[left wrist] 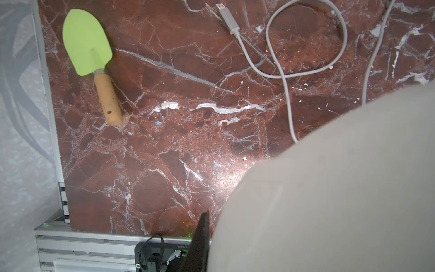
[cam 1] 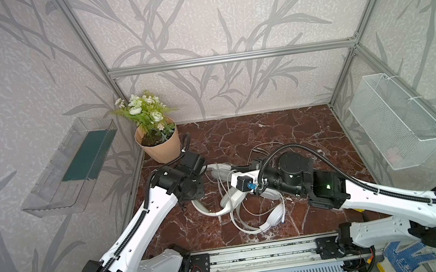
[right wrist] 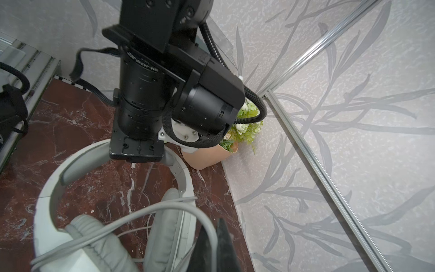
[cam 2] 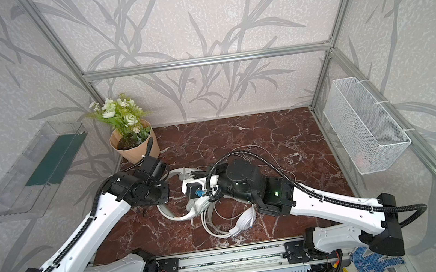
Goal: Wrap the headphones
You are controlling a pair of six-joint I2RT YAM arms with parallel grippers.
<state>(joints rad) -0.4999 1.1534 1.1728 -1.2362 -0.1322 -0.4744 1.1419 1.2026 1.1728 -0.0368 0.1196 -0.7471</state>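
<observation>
The greyish-white headphones lie on the marble top, with their padded cushions close to my right wrist camera. My left gripper comes down on the top of their headband and is shut on it. In the left wrist view one dark finger shows beside the blurred pale headband. My right gripper is shut on a thin pale cable that arcs over the cushions. The glossy white headphones lie nearer the front, among cable loops. A USB plug ends one cable.
A green trowel with a wooden handle lies near the left wall. A potted plant stands at the back left. A clear tray hangs on the left wall and a wire basket on the right wall. A metal rail runs along the front.
</observation>
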